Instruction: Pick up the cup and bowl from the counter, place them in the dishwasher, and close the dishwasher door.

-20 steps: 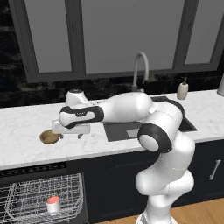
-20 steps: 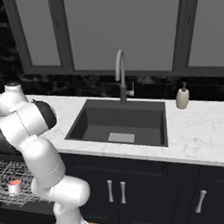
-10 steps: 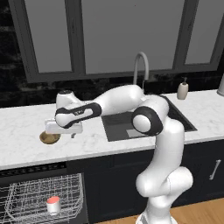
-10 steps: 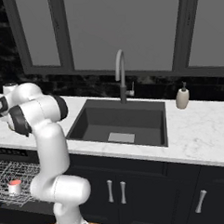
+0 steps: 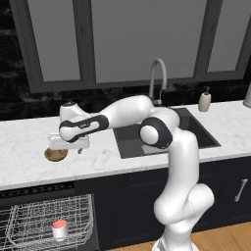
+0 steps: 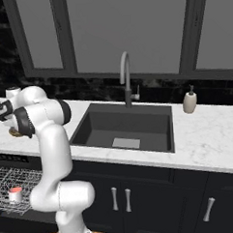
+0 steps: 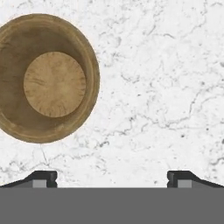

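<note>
Now that the arm has swung further left along the tabletop (image 5: pixel 29 142), we find the tool (image 7: pixel 112 178) spread apart, empty, above the bowl (image 7: pixel 43 78); cup (image 5: pixel 59 229) sits racked.

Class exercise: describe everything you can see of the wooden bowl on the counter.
The bowl is small, round and shallow, golden-brown with a wood-like grain, a darker inner wall and a paler flat bottom. It is empty and sits upright on the white marble counter. The open gripper hovers above, off to one side, not touching it.
</note>
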Tool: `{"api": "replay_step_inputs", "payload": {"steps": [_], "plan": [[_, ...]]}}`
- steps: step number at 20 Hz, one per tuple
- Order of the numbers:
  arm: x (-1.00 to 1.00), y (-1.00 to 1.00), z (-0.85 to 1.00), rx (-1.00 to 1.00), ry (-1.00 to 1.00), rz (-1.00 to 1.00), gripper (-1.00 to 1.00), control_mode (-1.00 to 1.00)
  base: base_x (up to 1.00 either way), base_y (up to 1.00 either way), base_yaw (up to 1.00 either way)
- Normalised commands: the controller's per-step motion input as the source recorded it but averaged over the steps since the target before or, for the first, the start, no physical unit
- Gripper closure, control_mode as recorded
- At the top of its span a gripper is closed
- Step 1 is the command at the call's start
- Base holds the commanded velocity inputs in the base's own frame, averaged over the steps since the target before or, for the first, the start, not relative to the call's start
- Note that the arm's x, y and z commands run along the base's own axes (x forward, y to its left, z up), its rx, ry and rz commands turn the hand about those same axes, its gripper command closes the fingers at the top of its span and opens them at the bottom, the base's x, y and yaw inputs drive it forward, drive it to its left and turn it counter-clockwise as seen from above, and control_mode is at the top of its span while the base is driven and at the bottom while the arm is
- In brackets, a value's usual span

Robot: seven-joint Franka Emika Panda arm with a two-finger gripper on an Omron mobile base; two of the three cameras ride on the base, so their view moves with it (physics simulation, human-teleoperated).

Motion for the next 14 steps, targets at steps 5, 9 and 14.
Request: {"api": "replay_step_inputs", "payload": {"steps": [5, 9, 14], "plan": [[0.21, 0.06, -0.14, 0.0, -0.03, -0.01, -1.0, -1.0, 0.0, 0.0, 0.0], [0.36, 0.21, -0.05, 0.0, -0.01, -0.06, -1.0, -1.0, 0.0, 0.0, 0.0], [0.27, 0.12, -0.04, 0.0, -0.03, -0.06, -1.0, -1.0, 0.0, 0.0, 0.0]]}}
